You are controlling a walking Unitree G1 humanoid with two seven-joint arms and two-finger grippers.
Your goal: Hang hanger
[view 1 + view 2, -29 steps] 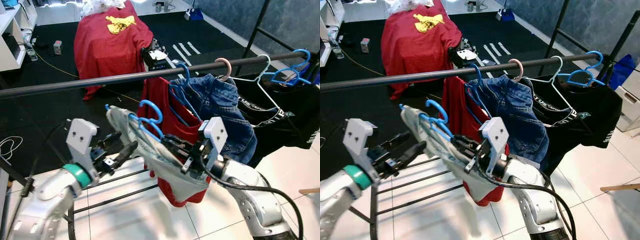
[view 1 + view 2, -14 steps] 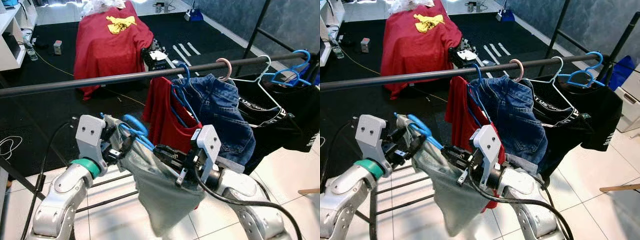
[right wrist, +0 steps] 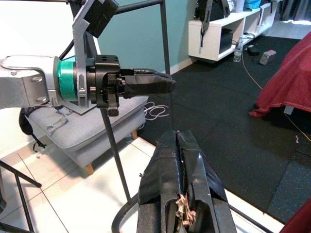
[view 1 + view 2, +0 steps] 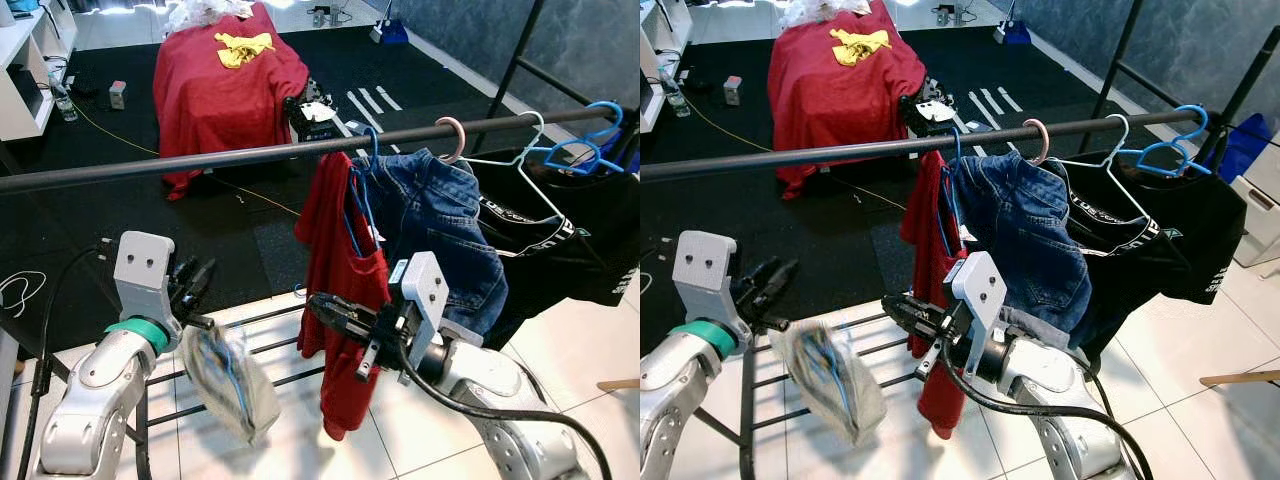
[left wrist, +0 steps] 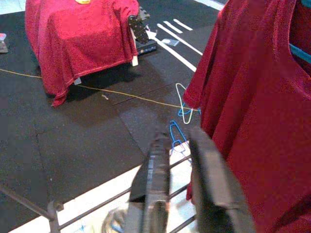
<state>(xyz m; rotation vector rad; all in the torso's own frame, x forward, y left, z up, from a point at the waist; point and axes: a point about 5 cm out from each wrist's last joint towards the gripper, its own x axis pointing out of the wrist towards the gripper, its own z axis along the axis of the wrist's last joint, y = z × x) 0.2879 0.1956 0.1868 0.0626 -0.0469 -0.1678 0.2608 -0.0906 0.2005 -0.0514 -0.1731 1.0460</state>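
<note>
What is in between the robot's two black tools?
In the left eye view, a blurred grey garment on a blue hanger sits between the left tool and right tool.

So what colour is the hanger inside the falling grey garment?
Blue: the hanger shows through the blurred grey garment below the left hand, best in the left eye view.

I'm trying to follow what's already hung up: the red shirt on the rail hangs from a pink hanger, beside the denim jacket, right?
Not quite. The red shirt hangs from a blue hanger, as the left eye view shows. The pink hanger carries the denim jacket beside it.
</note>
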